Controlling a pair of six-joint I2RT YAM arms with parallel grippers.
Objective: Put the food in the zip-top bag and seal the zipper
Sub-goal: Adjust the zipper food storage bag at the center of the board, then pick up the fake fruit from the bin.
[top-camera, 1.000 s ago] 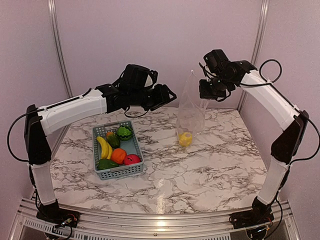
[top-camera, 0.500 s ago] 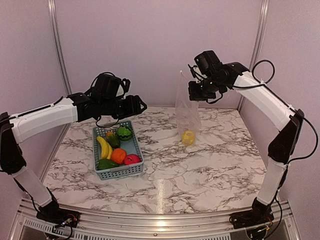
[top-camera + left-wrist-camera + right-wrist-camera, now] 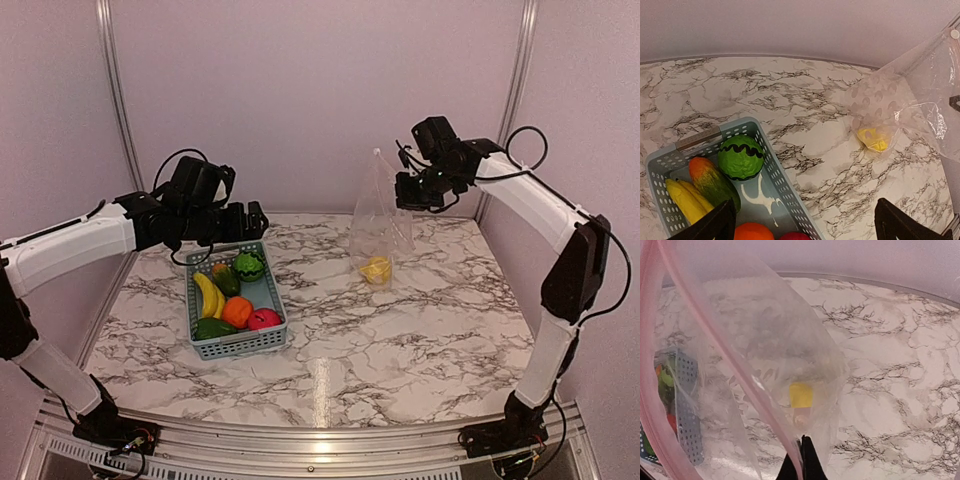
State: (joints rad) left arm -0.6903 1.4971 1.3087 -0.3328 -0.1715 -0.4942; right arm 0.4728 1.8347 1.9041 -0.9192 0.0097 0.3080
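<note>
Holding the zip-top bag (image 3: 380, 215) upright on the tabletop (image 3: 400, 330), my right hand (image 3: 408, 190) pinches its edge; one yellow food piece (image 3: 376, 268) lies inside. My left hand (image 3: 248, 222) hangs wide above the basket (image 3: 240, 346).

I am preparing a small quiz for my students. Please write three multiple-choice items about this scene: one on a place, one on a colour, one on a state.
1. Where is the one yellow piece that is outside the basket?
A) in the left hand
B) at the bottom of the zip-top bag
C) behind the basket

2. What colour is the ball with the dark wavy band in the basket?
A) red
B) yellow
C) green

3. How is the left hand?
A) open and empty
B) shut on the ball
C) shut on the bag

Answers:
1 B, the piece shows through the clear wall near the bag's bottom.
2 C, the left wrist view shows it green.
3 A, its fingers stand apart above the basket with nothing between them.
</note>
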